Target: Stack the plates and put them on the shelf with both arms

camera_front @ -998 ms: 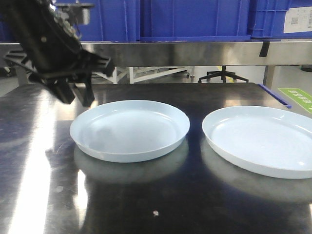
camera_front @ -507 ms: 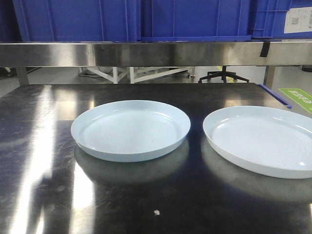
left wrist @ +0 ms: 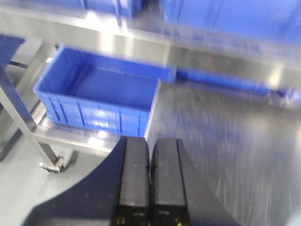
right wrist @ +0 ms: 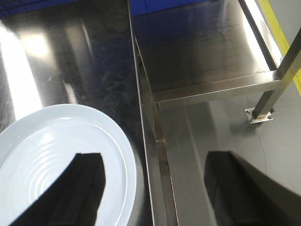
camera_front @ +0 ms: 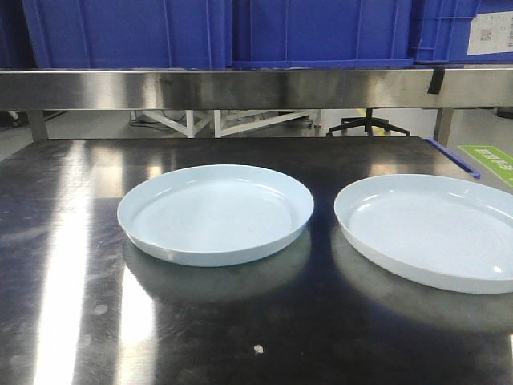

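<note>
Two glossy pale bluish-white round plates (camera_front: 215, 212) lie apart on the dark tabletop (camera_front: 64, 265) before the brushed-steel shelf (camera_front: 240, 87); my right pincer (right wrist: 155, 157), spread wide near the right-hand plate (right wrist: 47, 155), should bite its rim squarely, while my left pincer (left wrist: 149, 141), pressed together, must open first.

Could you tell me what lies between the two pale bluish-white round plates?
Only bare dark glossy tabletop separates the left plate and right plate, in the front-facing view.
</note>
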